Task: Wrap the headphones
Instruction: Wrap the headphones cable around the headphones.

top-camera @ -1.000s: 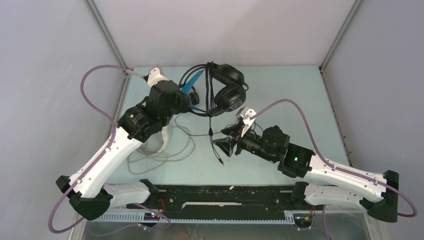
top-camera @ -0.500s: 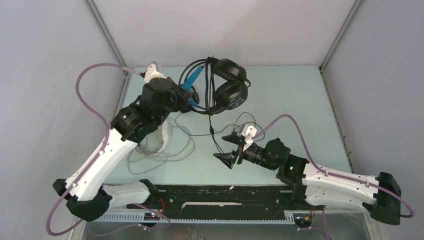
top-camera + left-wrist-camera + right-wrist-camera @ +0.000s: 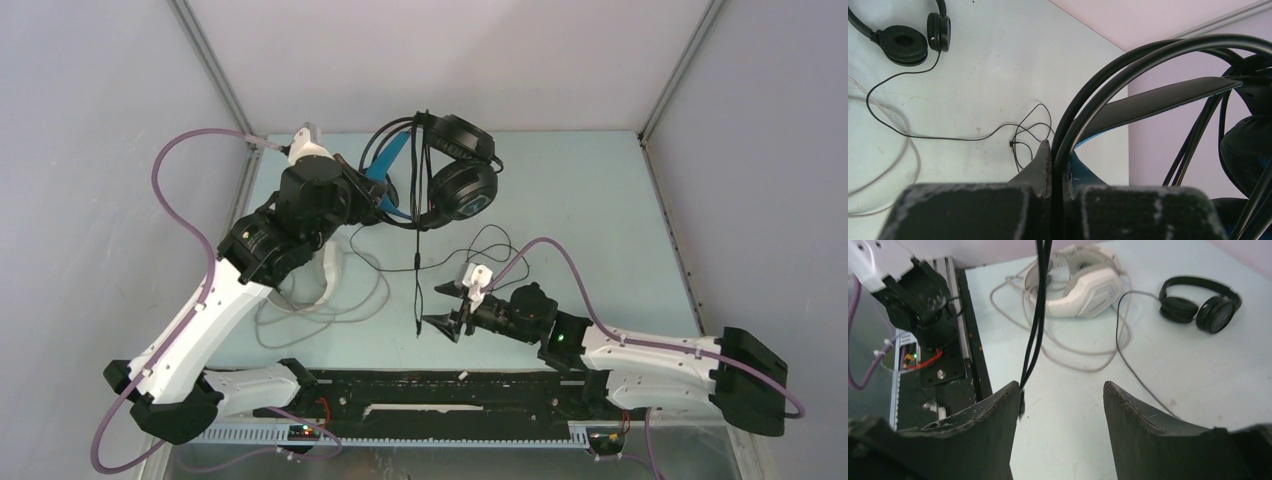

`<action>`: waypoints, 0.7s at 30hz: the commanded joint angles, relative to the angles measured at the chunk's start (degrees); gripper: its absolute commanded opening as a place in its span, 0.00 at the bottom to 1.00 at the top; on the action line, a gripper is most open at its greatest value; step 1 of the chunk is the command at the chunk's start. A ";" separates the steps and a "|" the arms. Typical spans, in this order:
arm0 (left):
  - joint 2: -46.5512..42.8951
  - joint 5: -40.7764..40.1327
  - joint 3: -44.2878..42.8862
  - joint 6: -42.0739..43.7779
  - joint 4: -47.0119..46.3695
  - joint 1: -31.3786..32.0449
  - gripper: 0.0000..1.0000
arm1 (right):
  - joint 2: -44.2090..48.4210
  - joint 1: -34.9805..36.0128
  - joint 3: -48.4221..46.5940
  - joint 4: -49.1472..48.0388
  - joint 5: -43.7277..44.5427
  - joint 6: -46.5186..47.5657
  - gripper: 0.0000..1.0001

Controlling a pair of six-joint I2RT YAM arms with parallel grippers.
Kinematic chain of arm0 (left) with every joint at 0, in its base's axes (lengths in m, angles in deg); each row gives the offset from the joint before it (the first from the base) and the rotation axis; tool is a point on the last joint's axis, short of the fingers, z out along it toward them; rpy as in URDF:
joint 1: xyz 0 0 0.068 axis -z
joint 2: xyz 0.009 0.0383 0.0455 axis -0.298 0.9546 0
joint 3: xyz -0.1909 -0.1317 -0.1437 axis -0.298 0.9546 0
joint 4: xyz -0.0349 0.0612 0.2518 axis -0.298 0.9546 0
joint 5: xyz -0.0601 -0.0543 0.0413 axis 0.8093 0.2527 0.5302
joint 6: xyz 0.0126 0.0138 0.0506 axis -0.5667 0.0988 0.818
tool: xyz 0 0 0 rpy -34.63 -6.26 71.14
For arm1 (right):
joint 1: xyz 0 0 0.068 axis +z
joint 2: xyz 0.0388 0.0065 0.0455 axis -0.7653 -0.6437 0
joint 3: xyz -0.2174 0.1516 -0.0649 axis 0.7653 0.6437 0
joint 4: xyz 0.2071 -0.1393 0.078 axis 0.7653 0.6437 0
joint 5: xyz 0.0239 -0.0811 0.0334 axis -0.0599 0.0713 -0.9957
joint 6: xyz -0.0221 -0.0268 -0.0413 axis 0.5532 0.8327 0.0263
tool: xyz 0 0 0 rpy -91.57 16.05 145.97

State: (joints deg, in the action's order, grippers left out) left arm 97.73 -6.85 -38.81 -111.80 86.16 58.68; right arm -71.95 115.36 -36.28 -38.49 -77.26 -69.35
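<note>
My left gripper (image 3: 1058,150) is shut on the thin black headband wires of the black headphones with the blue headband (image 3: 1158,100). It holds them up at the back of the table (image 3: 440,165), beside the left gripper (image 3: 378,200). Their black cable (image 3: 417,280) hangs straight down, and its end lies against the left finger (image 3: 998,410) of my open right gripper (image 3: 1063,385), which is not closed on it. That gripper is also seen from above (image 3: 447,308). The white headphones (image 3: 1088,282) and the small black pair (image 3: 1198,305) lie on the table.
The white pair (image 3: 325,275) lies partly under my left arm, with its pale cable (image 3: 320,312) looped in front. A thin black cable (image 3: 490,250) loops on the table near my right arm. A black rail (image 3: 450,390) runs along the near edge.
My right gripper has drawn back toward the near edge and come down. The hanging cable has swung from slanting to straight down. My left arm has lifted the headphones slightly.
</note>
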 commanded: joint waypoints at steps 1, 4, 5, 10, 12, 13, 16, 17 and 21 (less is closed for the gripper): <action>-2.06 1.95 -4.42 -4.00 -6.95 0.08 0.00 | -3.74 0.83 1.57 -8.14 -2.17 -0.64 0.64; -2.29 1.87 -4.15 -4.21 -6.67 0.11 0.00 | -5.36 1.94 1.59 -10.10 -2.02 -0.40 0.64; -2.48 1.86 -3.97 -4.28 -6.75 0.11 0.00 | -5.61 2.19 1.59 -10.27 -1.85 -0.43 0.64; -2.88 1.48 -3.54 -4.00 -7.05 0.06 0.00 | -6.35 2.61 1.59 -10.50 -1.88 -1.02 0.63; -2.72 1.42 -3.58 -3.63 -7.24 0.07 0.00 | -6.08 2.72 1.59 -10.56 -2.00 -1.31 0.63; -2.55 1.45 -3.62 -3.37 -7.31 0.06 0.00 | -5.83 2.81 1.59 -10.51 -2.18 -1.39 0.63; -2.20 0.94 -4.16 -2.61 -7.14 0.06 0.00 | -4.66 3.10 1.59 -9.36 -2.32 -0.99 0.63; -2.15 0.50 -4.23 -2.36 -6.94 0.07 0.00 | -4.24 3.09 1.59 -8.85 -2.32 -0.92 0.63; -2.21 -0.14 -3.98 -2.06 -7.12 0.10 0.00 | -3.32 3.18 1.59 -8.89 -1.01 -0.21 0.67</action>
State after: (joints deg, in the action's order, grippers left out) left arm 97.40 -6.54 -38.81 -112.63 86.12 58.68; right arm -77.21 118.12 -34.33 -45.20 -79.40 -70.09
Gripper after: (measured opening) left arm 0.048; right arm 0.654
